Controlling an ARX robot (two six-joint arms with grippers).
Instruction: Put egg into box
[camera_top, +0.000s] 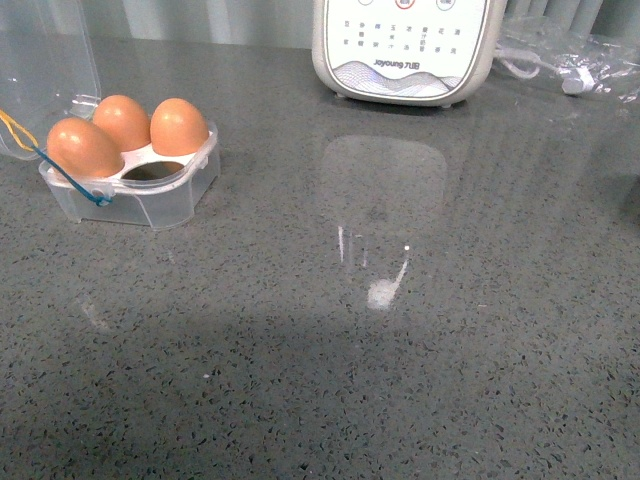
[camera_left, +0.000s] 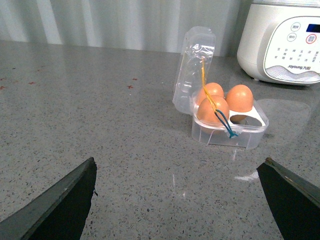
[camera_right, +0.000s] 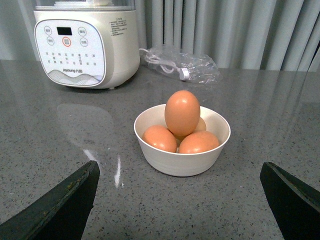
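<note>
The clear box (camera_top: 150, 205) stands at the far left of the counter, its lid (camera_top: 45, 60) hinged open. It holds three orange-brown eggs (camera_top: 122, 120); the front-right hollow (camera_top: 152, 173) is empty. The left wrist view shows the box (camera_left: 227, 135) ahead of my open, empty left gripper (camera_left: 180, 200). In the right wrist view a white bowl (camera_right: 182, 162) holds the egg (camera_right: 182, 112), standing on top of three others, one partly hidden. My right gripper (camera_right: 180, 200) is open and empty, short of the bowl. Neither gripper shows in the front view.
A big white blender (camera_top: 405, 45) stands at the back of the grey counter, also in the right wrist view (camera_right: 85, 42). A clear plastic bag with a white cable (camera_top: 575, 60) lies at the back right. The bowl is outside the front view.
</note>
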